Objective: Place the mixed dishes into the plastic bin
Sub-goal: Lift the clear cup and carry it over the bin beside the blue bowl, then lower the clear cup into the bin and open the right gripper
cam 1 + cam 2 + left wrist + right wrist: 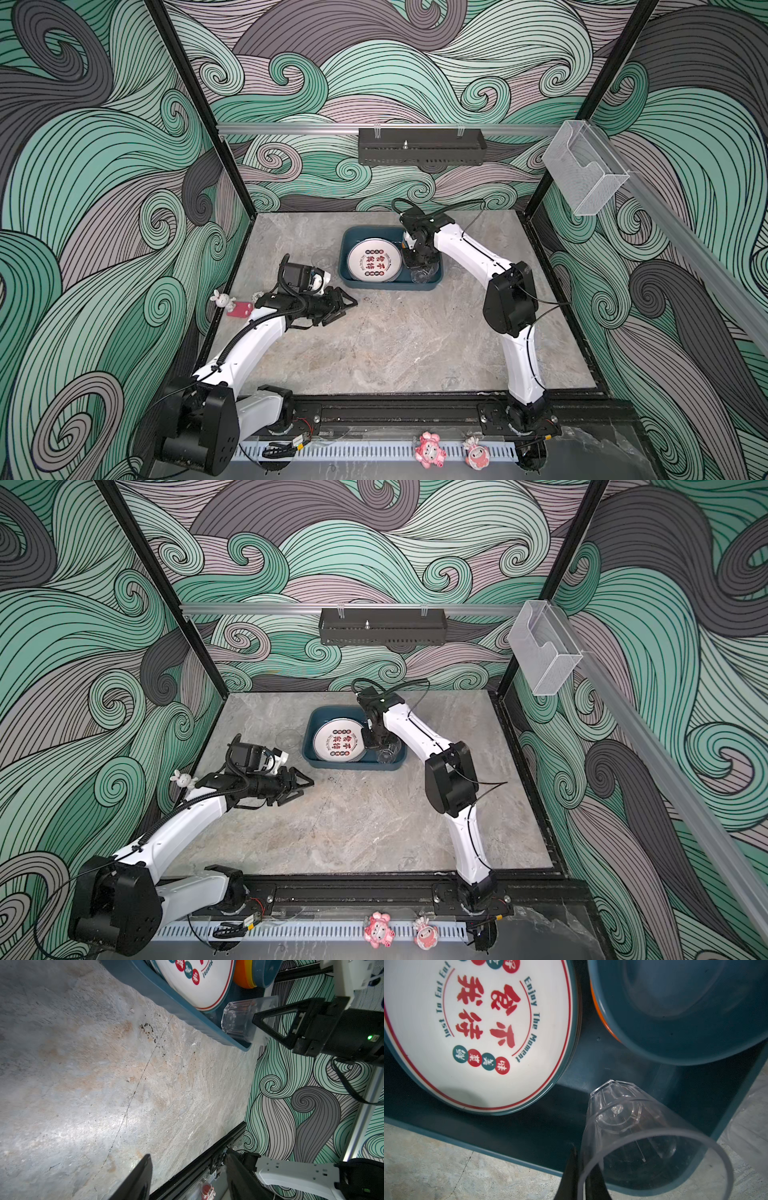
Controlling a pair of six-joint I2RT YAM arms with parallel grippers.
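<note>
My right pincer is clamped on the wall of a clear tumbler, one dark finger inside the rim and the other outside, with only the plastic between them. In both top views the tumbler sits in the lower right corner of the plastic bin, tilted and close to the lower and right walls. I cannot tell whether its base touches the bin floor.

Just beside the tumbler, deeper in the bin's right part and hidden under my arm in both top views, a blue bowl is stacked with a yellow and an orange bowl, whose sides show plainly in the left wrist view. A narrow channel of bin floor separates the bowls from the plate. The plate fills the bin's left part, and layered rims show at its edge. Its rim runs near the bin's lower wall, so little room is left inside.

My left pincer has its jaws apart with nothing between them. It is over bare tabletop at the left centre of the frame, with its tips pointing right, apart from the bin's lower left corner. A second tumbler, faint, sits on the tabletop just beside the bin's left wall.

The widest open stretch is the lower centre of the frame, between the two arms and down to the black rail. A rabbit toy sits at the tabletop's left edge.
</note>
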